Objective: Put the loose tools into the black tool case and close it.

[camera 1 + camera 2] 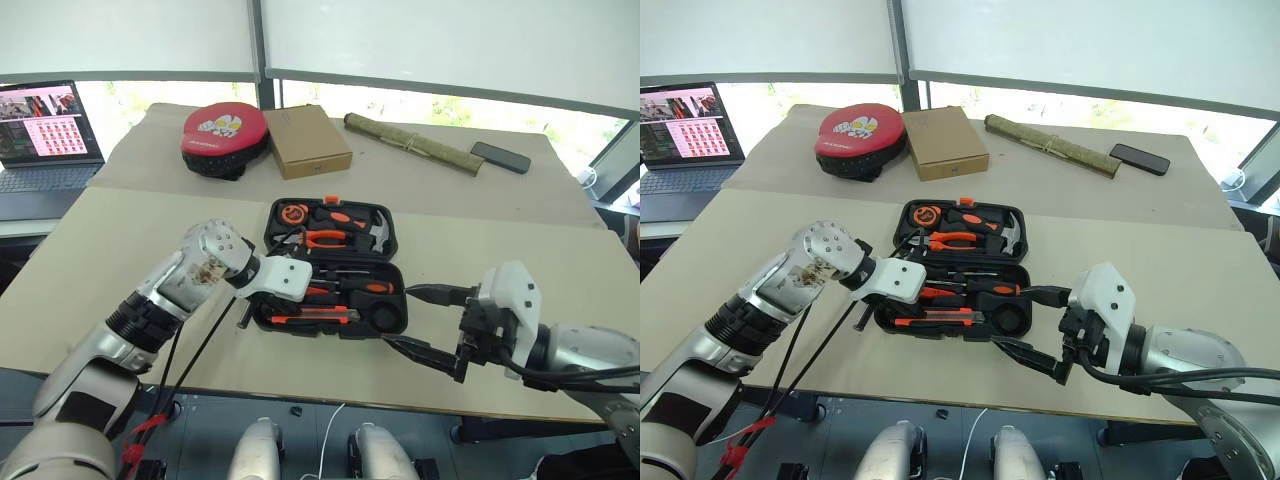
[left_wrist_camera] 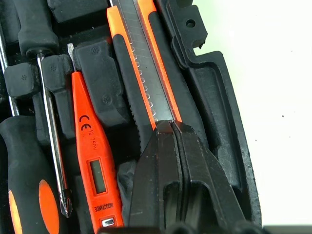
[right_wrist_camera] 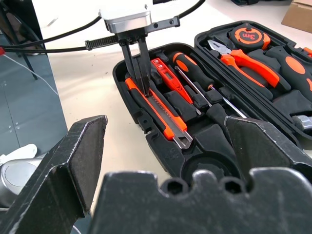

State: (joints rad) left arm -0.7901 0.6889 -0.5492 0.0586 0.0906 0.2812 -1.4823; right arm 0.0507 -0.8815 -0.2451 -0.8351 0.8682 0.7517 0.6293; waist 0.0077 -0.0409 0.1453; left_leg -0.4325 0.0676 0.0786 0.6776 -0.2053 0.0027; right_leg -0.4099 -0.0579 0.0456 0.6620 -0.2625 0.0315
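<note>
Utility knife (image 3: 158, 111) lies lengthwise in black tool case (image 1: 384, 322), lower centre; closed left tool (image 3: 143, 87) presses it; right tool (image 1: 432, 322) wide, empty.

Open black plastic hinged tool case (image 3: 146, 122) lies on the pale bench (image 3: 92, 83), both halves w/ moulded slots. Left claw (image 3: 140, 73), fingers shut together, points down w/ tips on the orange-and-black utility knife (image 3: 158, 109), which lies in the slot along the case's outer edge. Next slots in: slim orange tester screwdriver (image 3: 170, 79), then black-and-orange-handled screwdriver (image 3: 204, 80) w/ thin metal shaft. Other half holds orange-handled pliers (image 3: 246, 61) and round tape measure (image 3: 249, 35). Right claw's (image 3: 170, 146) two black fingers stand wide apart, nothing between them.
</note>
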